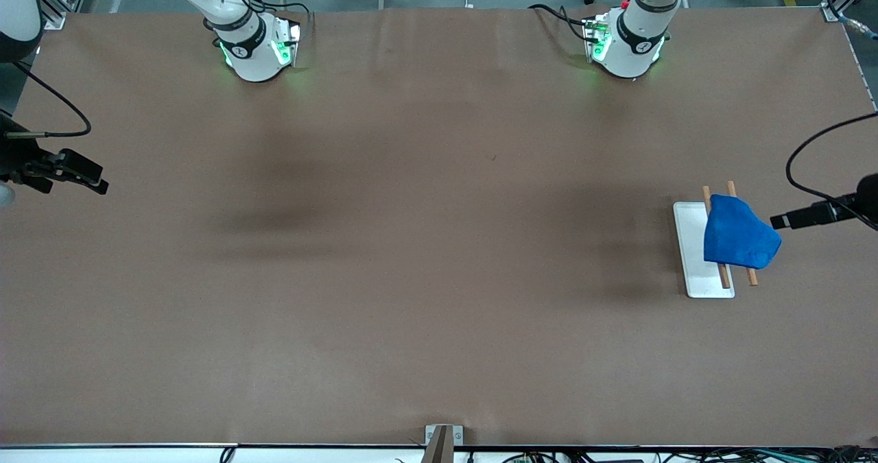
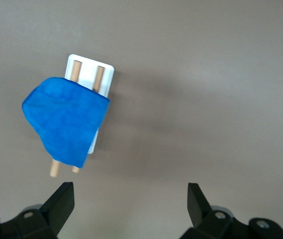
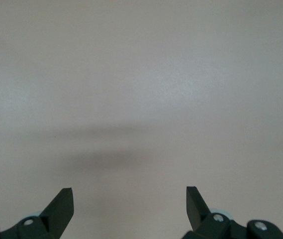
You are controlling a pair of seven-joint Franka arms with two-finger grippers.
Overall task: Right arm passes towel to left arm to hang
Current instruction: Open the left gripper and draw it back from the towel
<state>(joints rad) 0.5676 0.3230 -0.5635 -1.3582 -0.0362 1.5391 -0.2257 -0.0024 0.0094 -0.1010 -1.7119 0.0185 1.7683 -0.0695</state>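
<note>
**Front view: towel draped on the rack**

Soft blue towel [image 1: 741, 241] lies draped over two wooden rods [image 1: 752, 276] on a white rectangular base [image 1: 691, 257], at the left arm's end of the brown counter [image 1: 411, 243]. Left hand [image 2: 130, 199] hangs over the counter just beside it, fingers wide, holding nothing. Right hand [image 3: 130, 201], likewise spread wide, hangs over bare counter at its own end, largely cut off by the front view's edge.

Count: one bright blue soft cloth towel [image 1: 741, 240]; two thin wooden rods [image 1: 722, 272]; one white flat rectangular base [image 1: 696, 271]; two white jointed arms [image 1: 236, 20].
</note>
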